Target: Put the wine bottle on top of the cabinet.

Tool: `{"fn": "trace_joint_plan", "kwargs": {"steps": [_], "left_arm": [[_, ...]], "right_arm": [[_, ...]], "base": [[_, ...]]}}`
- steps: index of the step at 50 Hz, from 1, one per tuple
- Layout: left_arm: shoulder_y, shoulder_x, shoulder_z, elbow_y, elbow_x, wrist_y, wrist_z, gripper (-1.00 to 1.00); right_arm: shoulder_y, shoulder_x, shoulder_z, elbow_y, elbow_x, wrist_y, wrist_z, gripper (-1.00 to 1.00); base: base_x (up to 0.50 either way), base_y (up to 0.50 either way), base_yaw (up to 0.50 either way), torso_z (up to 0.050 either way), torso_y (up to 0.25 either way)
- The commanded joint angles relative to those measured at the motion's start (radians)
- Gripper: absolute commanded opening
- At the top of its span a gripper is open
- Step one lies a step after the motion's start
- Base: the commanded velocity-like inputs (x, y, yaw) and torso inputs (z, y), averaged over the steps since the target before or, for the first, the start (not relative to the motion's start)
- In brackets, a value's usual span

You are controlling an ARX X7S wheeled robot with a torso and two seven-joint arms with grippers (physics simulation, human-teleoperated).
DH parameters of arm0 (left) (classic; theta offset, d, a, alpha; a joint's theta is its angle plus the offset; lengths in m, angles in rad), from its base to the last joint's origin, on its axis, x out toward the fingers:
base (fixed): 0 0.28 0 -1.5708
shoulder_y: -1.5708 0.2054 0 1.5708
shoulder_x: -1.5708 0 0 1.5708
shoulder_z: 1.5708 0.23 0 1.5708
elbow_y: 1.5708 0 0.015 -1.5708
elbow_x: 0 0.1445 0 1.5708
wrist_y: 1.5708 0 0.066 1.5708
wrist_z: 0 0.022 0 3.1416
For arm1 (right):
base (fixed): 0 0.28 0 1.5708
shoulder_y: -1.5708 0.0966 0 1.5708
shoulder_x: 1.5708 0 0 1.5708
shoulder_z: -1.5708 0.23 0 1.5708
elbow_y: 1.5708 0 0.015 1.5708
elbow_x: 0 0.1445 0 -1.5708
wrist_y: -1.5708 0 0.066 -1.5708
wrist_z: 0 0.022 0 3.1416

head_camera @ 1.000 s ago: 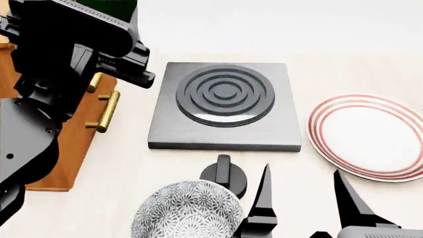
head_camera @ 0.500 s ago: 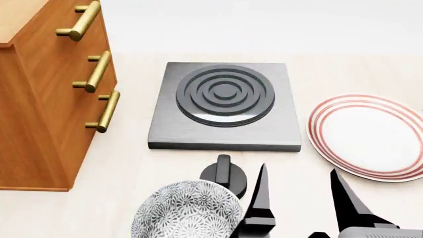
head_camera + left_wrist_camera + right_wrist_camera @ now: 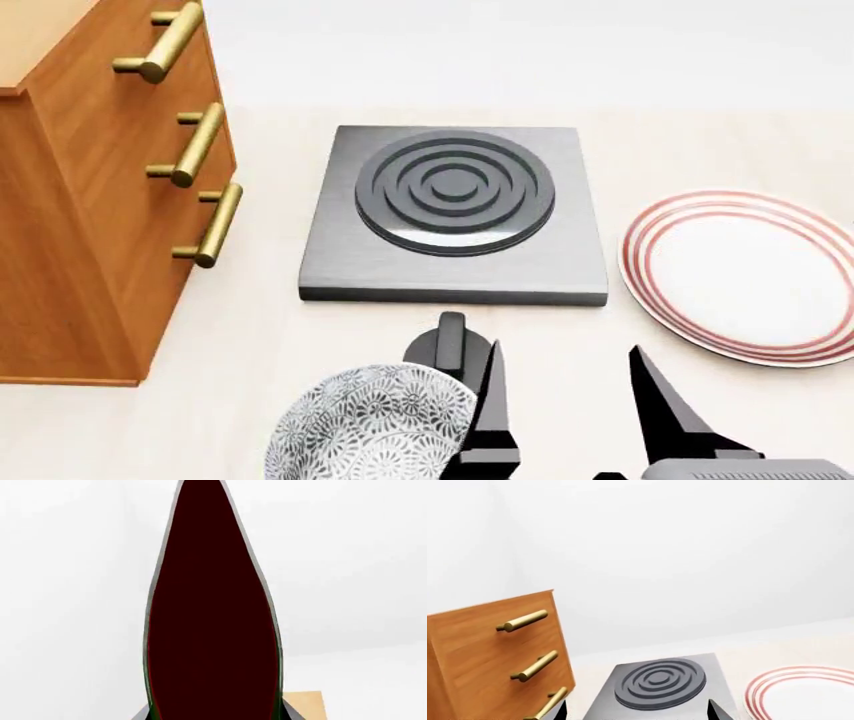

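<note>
The wine bottle (image 3: 213, 620) fills the middle of the left wrist view as a dark, green-edged body. It stands between the jaws of my left gripper (image 3: 213, 716), which is shut on it. That gripper and the bottle are out of the head view. The reddish-brown cabinet (image 3: 80, 200) with brass handles stands at the left, and it shows in the right wrist view (image 3: 474, 650) too. A tan patch (image 3: 307, 705) beside the bottle looks like its top. My right gripper (image 3: 566, 350) is open and empty low over the table front; it also shows in its own wrist view (image 3: 637, 712).
A grey square hob (image 3: 454, 210) with dark rings lies in the middle. A white plate with red rim stripes (image 3: 747, 275) lies at the right. A patterned bowl (image 3: 374, 425) and the hob's black knob sit just left of my right gripper.
My left arm, which covered the cabinet a second ago, has left the head view. The cabinet front now shows. My right gripper has shifted a little to the left.
</note>
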Motion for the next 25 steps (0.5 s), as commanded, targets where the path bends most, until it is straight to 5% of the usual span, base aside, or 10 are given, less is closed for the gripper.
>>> {"fn": "trace_joint_plan", "kwargs": {"steps": [1,25], "left_arm": [[0.019,0.04,-0.09,-0.073,-0.089,0.065,0.068,-1.0],[0.183,-0.017,-0.155,0.031,-0.174,-0.001,0.045,-1.0]], "right_arm": [[0.001,-0.016,-0.004,0.003,-0.019,-0.005,-0.022,1.0],[-0.001,-0.008,-0.009,0.003,-0.015,-0.013,-0.013,1.0]], "base": [[0.0,0.0,0.0,0.0,0.0],[0.0,0.0,0.0,0.0,0.001]]}}
